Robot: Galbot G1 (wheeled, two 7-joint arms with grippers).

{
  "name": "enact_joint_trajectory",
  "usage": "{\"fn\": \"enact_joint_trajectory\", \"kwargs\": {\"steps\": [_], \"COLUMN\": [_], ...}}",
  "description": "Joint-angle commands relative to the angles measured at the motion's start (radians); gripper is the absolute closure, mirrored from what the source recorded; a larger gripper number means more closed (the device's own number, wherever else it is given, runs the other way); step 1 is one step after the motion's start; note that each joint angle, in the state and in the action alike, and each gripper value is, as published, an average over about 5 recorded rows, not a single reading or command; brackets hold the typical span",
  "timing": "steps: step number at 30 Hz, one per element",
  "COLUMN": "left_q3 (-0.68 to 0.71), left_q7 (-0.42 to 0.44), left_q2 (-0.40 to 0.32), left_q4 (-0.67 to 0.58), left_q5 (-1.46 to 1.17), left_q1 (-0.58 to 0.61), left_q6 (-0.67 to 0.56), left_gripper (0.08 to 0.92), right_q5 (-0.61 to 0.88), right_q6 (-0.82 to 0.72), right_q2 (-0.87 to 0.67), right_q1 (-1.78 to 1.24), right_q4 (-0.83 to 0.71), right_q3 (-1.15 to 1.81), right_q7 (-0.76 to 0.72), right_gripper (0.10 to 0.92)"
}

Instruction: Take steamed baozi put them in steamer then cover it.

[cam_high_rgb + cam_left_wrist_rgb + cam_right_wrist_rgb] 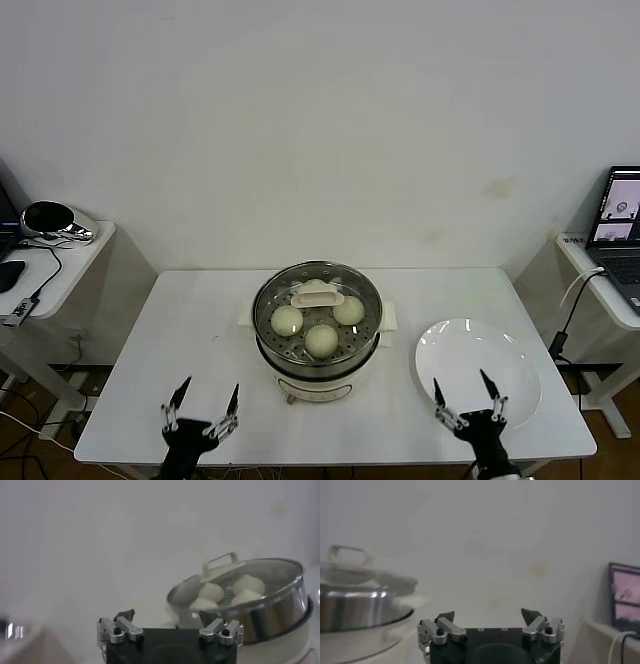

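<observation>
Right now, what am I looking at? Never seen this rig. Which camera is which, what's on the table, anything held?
It is a two-armed robot. The wide picture looks down from its head; the other two come from cameras on each wrist. On the white table stands the steamer, with the baozi inside under the glass cover. A bare white plate sits on the robot's right. The left pincer and right pincer hover open at the near edge, holding nothing.

even soft light; wrist views hazy, blurred.
</observation>
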Motion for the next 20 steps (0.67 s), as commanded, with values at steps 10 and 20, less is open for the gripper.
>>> {"fn": "enact_joint_trajectory", "kwargs": {"steps": [10, 20], "left_q3": [-0.063, -0.061], "left_q7": [0.021, 0.025], "left_q2": [-0.033, -0.028], "left_q4": [0.089, 0.090], "left_q5": [-0.222, -0.221], "left_q1": [0.143, 0.154], "left_q6": [-0.134, -0.108], "left_gripper": [0.177, 0.177], "right_q5": [0.029, 0.020], "right_q6": [-0.072, -0.079], "right_q2": [-0.014, -0.016], "right_q1": [-0.113, -0.118], "right_q4": [0.044, 0.046], "right_q3": [-0.091, -0.087], "right_q7": [0.005, 0.013], "right_gripper": [0.203, 0.203]}}
